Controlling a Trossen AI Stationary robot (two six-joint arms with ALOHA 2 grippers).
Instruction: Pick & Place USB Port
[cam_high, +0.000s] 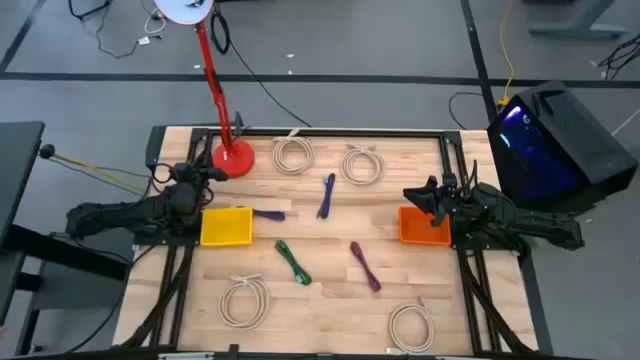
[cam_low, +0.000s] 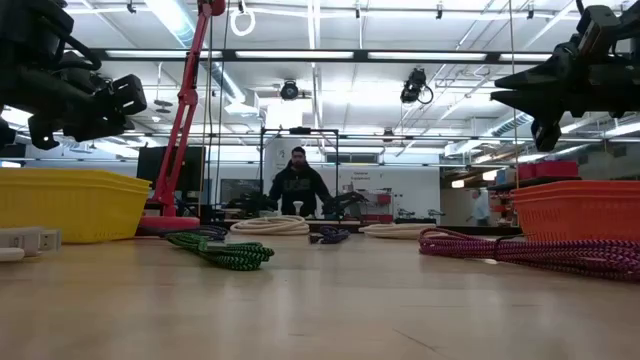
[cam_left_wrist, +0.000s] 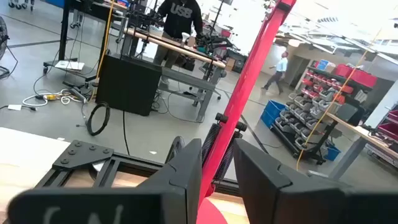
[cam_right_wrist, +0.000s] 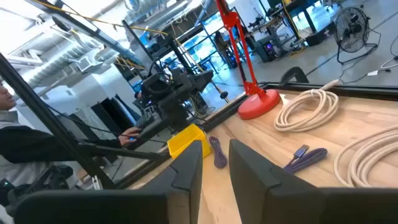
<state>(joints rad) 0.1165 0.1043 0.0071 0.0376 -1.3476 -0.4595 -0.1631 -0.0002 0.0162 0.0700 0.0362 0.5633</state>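
Open centre between scattered cables (cam_high: 293, 262)

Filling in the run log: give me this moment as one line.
left gripper: above yellow bin, holding nothing | right gripper: above orange bin, holding nothing | cables on table: untouched

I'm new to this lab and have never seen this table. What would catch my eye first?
The red lamp standing at the table's far left edge, then the yellow bin on the left and orange bin on the right. Between them lie blue, green and purple cables, with white coils around them.
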